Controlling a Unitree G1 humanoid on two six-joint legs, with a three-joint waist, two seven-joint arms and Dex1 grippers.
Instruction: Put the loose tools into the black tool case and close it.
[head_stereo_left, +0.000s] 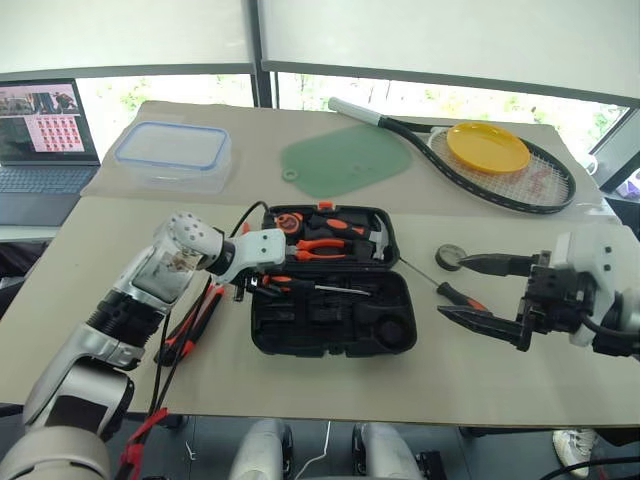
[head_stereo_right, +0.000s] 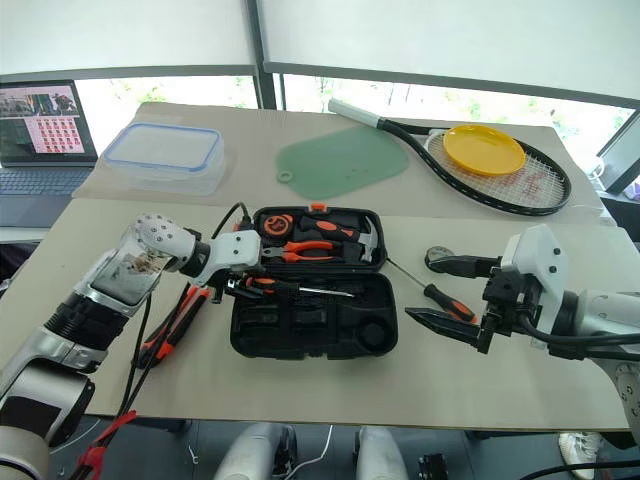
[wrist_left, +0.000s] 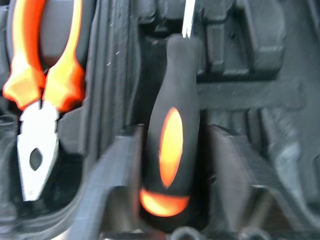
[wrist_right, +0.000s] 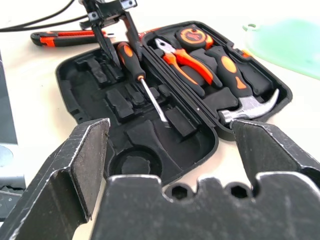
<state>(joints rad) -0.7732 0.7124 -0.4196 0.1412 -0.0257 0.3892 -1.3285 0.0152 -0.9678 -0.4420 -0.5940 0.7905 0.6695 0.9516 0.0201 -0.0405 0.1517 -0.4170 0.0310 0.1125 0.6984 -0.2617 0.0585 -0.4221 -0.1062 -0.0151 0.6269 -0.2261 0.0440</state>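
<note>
Open black moulded plastic tool case (head_stereo_right: 315, 335) at the middle of the beige worktop (head_stereo_right: 300, 385), a pincer on either side.

The left pincer (head_stereo_right: 243, 287) reaches in from nine o'clock over the case's near half, where a black-and-orange-handled screwdriver (head_stereo_right: 290, 288) lies with its steel shaft toward three o'clock; whether its fingers grip the handle cannot be told. The case's far half holds orange-handled pliers (head_stereo_right: 312, 249) and a hammer (head_stereo_right: 362, 238). A second black-and-orange screwdriver (head_stereo_right: 438, 297) lies on the worktop at three o'clock, just beside the right pincer (head_stereo_right: 428, 292), whose black fingers stand wide apart. A black-and-orange utility knife (head_stereo_right: 172, 328) lies at nine o'clock. At twelve and one o'clock lie a green mat (head_stereo_right: 345, 160) and a tennis racket (head_stereo_right: 505, 180) with a yellow plate (head_stereo_right: 484, 148).
</note>
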